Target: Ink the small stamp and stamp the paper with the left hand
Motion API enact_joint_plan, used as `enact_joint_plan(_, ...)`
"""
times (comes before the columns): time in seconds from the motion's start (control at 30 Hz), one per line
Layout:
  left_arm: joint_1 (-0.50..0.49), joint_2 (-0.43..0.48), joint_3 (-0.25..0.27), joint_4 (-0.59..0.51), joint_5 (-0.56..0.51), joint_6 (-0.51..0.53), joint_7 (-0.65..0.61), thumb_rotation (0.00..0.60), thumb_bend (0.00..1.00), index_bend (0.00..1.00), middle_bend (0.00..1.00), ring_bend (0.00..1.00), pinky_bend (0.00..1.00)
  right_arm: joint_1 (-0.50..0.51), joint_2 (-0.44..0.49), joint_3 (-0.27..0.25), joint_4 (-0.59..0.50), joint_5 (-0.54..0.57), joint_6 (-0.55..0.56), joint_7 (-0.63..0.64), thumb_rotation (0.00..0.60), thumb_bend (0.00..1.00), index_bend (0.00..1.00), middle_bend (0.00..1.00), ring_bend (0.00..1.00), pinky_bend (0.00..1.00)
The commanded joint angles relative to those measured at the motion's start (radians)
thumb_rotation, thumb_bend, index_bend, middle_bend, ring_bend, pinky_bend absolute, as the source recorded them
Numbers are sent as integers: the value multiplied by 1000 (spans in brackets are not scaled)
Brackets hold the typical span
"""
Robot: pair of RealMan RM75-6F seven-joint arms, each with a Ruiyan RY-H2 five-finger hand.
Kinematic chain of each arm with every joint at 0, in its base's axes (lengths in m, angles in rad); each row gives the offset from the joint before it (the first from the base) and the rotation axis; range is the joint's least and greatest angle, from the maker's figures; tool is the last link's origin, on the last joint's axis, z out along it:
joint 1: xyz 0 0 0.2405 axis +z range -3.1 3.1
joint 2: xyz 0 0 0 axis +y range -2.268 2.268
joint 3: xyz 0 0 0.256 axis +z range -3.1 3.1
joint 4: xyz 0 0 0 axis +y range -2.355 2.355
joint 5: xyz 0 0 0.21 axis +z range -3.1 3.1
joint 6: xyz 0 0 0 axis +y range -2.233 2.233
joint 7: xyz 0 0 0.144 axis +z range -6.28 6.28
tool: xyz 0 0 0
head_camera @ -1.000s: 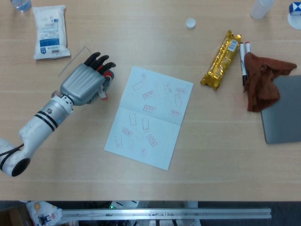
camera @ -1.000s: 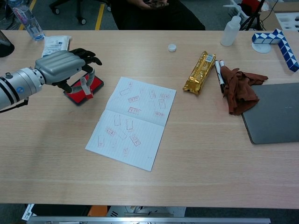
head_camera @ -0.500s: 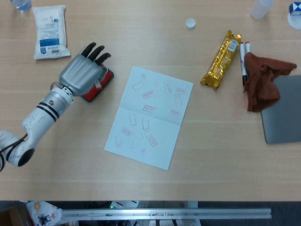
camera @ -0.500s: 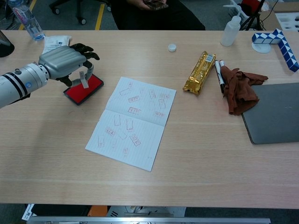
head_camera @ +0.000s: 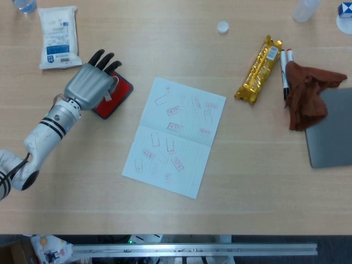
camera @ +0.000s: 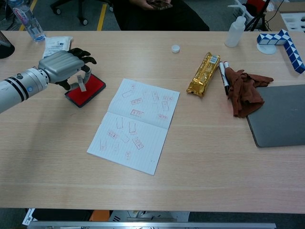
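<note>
Left hand (camera: 62, 67), fingers pinching the small stamp (camera: 81, 85), has shifted back across the red ink pad (camera: 86, 90) toward its outer edge, indicating inking remains underway, with the paper (camera: 134, 123) untouched.

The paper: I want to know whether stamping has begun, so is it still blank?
No: in the chest view the paper already carries many small red stamp prints on both halves.

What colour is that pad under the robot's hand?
Red, with a dark rim. The ink pad shows best in the chest view, beneath the left hand.
</note>
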Motion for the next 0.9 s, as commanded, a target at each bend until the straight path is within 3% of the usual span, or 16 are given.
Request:
enact_joint_plan(0.03,1,-15,6,27,1,-5,-22,600,431,643,136,0,6,-2,2,0,-2,0,2,-2,600,155,313,362,300,324)
enact_joint_plan(0.63,0,-32,13,61,-1,-6,-61,600,431,642,132,0,6,-10,3,0,-5,0,10,-3,600,155,313,362,300,324)
enact_joint_plan(0.73,2,-5,10,18,5,17,-52,600,431,642,133,0,6,-9,0,0,1,-2,8,3,600,155,313,362,300,324)
enact_joint_plan(0.9,15,88,8,-148,19,75,-2,600,431,642,134,0,6,4,-11,3,20,-6,-11,20,600,155,312,362,300,324)
